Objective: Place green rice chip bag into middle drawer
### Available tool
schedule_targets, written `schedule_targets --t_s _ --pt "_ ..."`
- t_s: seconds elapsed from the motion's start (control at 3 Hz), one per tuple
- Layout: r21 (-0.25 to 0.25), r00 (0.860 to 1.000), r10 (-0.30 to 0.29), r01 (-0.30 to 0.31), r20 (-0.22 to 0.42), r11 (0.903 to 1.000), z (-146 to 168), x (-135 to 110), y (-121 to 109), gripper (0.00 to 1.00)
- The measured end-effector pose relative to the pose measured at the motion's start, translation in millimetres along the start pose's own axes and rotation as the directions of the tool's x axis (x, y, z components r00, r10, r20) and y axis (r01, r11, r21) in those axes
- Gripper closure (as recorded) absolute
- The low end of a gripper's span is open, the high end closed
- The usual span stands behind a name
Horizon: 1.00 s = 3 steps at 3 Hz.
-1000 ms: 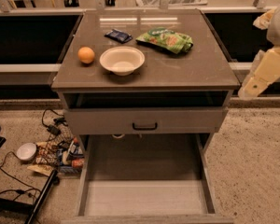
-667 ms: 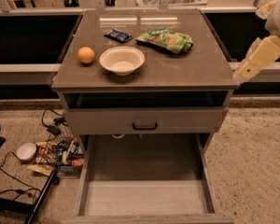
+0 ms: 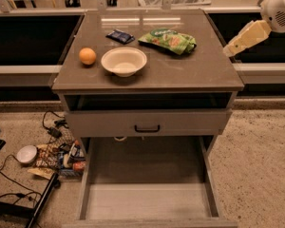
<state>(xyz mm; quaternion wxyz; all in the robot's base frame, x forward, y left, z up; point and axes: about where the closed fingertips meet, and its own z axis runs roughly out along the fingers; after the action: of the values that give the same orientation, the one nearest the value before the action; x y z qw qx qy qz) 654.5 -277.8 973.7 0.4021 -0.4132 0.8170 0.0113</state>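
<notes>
Camera view: placement not yet started; bag on the surface, drawer open.
The green rice chip bag (image 3: 170, 39) lies toward the far right of the surface (image 3: 199, 72), at about 1 o'clock from the white bowl (image 3: 124, 61). The dark blue packet (image 3: 119, 36) is at its 9 o'clock and an orange (image 3: 87, 56) sits further left. The gripper (image 3: 230, 49) hangs off the surface's right edge, at 3 o'clock from the bag, near it but apart. Whether it is released or clenched cannot be told. The middle drawer (image 3: 147, 198) stands pulled out at 6 o'clock, nothing on its floor. Judged outstanding: reach, grasp, lift, lower into drawer, release.
</notes>
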Motion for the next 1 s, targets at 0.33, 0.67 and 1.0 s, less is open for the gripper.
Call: schedule_targets --t_s 0.33,0.67,1.0 --pt "-0.001 1.0 0.001 -0.001 0.002 1.0 1 0 0 0.0" --pt "-0.015 0.997 0.018 -0.017 0.068 0.9998 27 -16 8 0.0" --pt "-0.067 0.99 0.002 0.007 0.143 0.9977 73 -55 23 0.0"
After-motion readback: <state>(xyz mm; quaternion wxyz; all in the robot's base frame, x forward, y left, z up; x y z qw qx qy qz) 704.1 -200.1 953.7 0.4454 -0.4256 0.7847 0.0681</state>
